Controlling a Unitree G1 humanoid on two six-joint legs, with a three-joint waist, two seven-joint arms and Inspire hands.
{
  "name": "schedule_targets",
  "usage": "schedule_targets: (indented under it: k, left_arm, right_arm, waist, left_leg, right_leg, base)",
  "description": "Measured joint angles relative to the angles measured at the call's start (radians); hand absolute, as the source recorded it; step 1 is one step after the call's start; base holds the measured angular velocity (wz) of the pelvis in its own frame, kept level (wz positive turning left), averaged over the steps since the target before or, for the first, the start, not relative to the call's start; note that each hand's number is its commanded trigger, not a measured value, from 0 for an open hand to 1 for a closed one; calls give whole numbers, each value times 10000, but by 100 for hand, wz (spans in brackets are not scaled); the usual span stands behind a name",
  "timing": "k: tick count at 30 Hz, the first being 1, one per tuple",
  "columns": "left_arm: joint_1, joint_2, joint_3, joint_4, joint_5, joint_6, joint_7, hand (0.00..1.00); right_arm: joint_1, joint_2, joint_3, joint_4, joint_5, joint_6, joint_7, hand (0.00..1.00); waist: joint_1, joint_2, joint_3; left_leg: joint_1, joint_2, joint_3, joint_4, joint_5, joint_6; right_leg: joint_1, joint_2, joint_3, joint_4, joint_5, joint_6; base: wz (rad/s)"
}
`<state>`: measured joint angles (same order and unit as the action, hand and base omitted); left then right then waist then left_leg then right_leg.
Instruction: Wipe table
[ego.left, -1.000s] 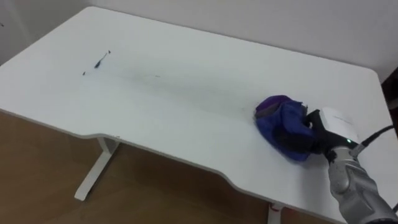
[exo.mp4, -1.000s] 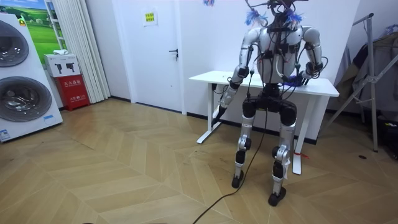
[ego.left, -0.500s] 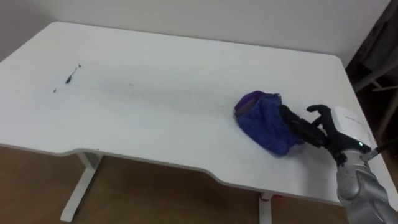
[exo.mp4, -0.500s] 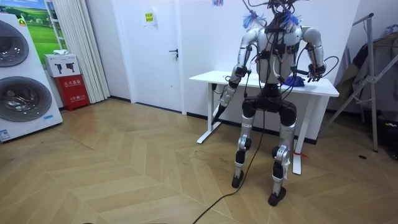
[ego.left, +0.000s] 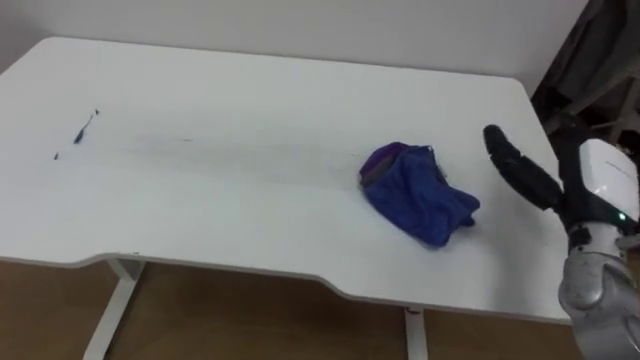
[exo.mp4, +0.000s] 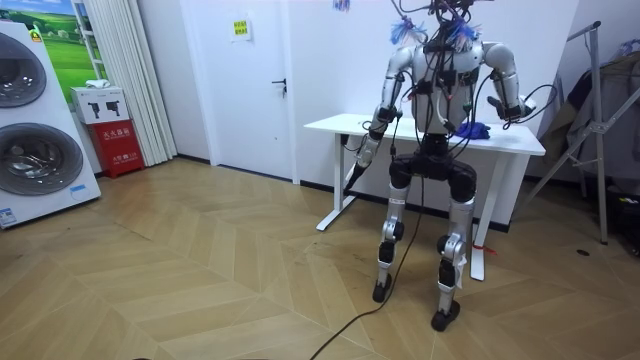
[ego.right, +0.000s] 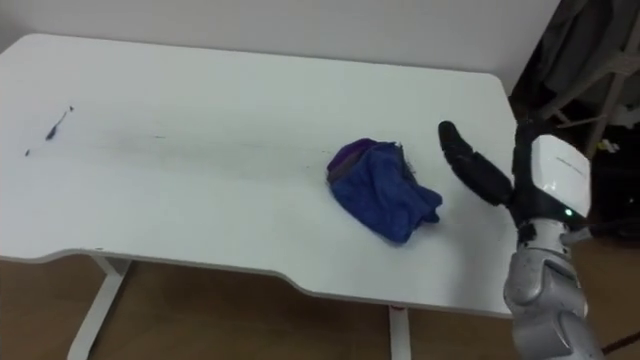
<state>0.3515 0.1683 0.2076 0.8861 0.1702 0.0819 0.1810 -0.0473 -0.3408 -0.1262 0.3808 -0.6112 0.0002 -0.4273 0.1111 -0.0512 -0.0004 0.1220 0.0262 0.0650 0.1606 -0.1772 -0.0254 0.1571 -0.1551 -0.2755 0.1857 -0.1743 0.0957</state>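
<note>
A crumpled blue and purple cloth (ego.left: 415, 195) lies loose on the right part of the white table (ego.left: 250, 90). My right hand (ego.left: 530, 178) hovers just to the right of the cloth, apart from it, fingers straight and open, holding nothing. Small dark marks (ego.left: 83, 128) sit near the table's far left, and a faint grey smear runs from them toward the cloth. In the room view I stand at the table's long side with the cloth (exo.mp4: 477, 128) before me. My left hand (exo.mp4: 353, 176) hangs low beside the table's edge.
The table's near edge (ego.left: 250, 275) curves inward in front of me. A light metal stand (ego.left: 590, 60) rises beyond the table's right end. In the room view a washing machine (exo.mp4: 35, 120) and a red box (exo.mp4: 118, 145) stand at the far left.
My right hand has opened and let go of the cloth, then drawn away to the right and lifted. The cloth stays on the table. The camera has shifted rightward.
</note>
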Motion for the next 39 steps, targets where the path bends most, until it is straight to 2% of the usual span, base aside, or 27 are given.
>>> schedule_targets:
  k: [5, 9, 11, 15, 20, 24, 26, 31, 33, 35, 39]
  left_arm:
    - [211, -60, 570, -30, -6, 2, 16, 0]
    - [391, -65, 679, -91, -6, 1, 17, 0]
    - [400, -67, 892, -91, -3, -7, 19, 0]
    - [384, -60, 1077, -22, -7, -7, 42, 0]
    - [431, -71, 1160, 1, -23, -4, 41, 0]
    - [555, -73, 1170, -14, -26, -3, 50, 0]
    - [553, -74, 1346, -2, -19, -4, 40, 0]
    - [546, -273, 1356, 165, -7, 23, -6, 0]
    - [534, -335, 1236, 265, -1, 31, -9, 0]
    - [379, -377, 969, 665, 3, 35, -11, 0]
    - [286, -409, 398, 861, 13, 30, 46, 0]
  right_arm:
    - [139, -56, -1263, 14, 1034, -199, -629, 0]
    - [567, -65, -2009, 290, 2350, -239, -886, 0]
    - [719, -64, -2449, 1162, 3179, -242, -988, 0]
    - [1053, -63, -2644, 2416, 4681, -200, -1300, 0]
    - [1734, -38, -3620, 3398, 6908, -209, -1623, 0]
    - [1999, 5, -3724, 4499, 7855, -217, -1750, 0]
    - [2279, 229, -3841, 5370, 8248, -221, -1754, 0]
    - [2777, 879, -3607, 6927, 8382, -11, -1289, 0]
    - [2783, 1030, -3077, 7522, 8268, 152, -1026, 0]
    - [2875, 1308, -2139, 7619, 7219, 332, -682, 0]
    - [2770, 1532, -804, 7657, 5963, 360, -190, 0]
  waist:
    - [-312, 41, 5]
    - [-552, 22, -3]
    - [-675, -43, -15]
    - [-875, -129, 17]
    - [-1180, -52, 2]
    - [-1408, -63, -2]
    - [-1434, -62, -38]
    - [-1403, 24, -82]
    - [-1381, 74, -81]
    - [-1320, 178, -78]
    - [-1230, 267, -58]
  left_leg:
    - [74, 26, 31, -49, -9, -10]
    - [97, 31, 79, -101, -8, -12]
    - [147, 37, 149, -134, -8, -12]
    - [145, 43, 285, -162, -15, -9]
    - [224, 51, 376, -174, -47, -13]
    - [231, 92, 502, -146, -128, -24]
    - [228, 137, 526, -104, -172, -49]
    - [243, 151, 585, -74, -209, -59]
    - [281, 154, 630, -87, -215, -59]
    - [303, 167, 701, -91, -239, -64]
    - [295, 173, 699, -72, -293, -59]
  right_leg:
    - [7, 26, 24, -16, 0, 0]
    - [5, 29, 30, -13, 0, 0]
    - [12, 40, 128, -8, 0, 1]
    - [-10, 42, 256, -7, 0, 0]
    - [0, 57, 385, -11, -1, 1]
    - [-6, 97, 520, -65, 0, -1]
    - [12, 151, 552, -185, 4, -16]
    - [37, 166, 601, -188, -16, -31]
    - [47, 171, 641, -169, -16, -31]
    - [9, 184, 731, -147, -13, -33]
    - [45, 185, 718, -144, -10, -33]
  base:
    - [-1]
    - [-3]
    - [-9]
    - [-11]
    - [-4]
    - [-10]
    - [-4]
    - [-2]
    - [-8]
    - [-9]
    - [-1]
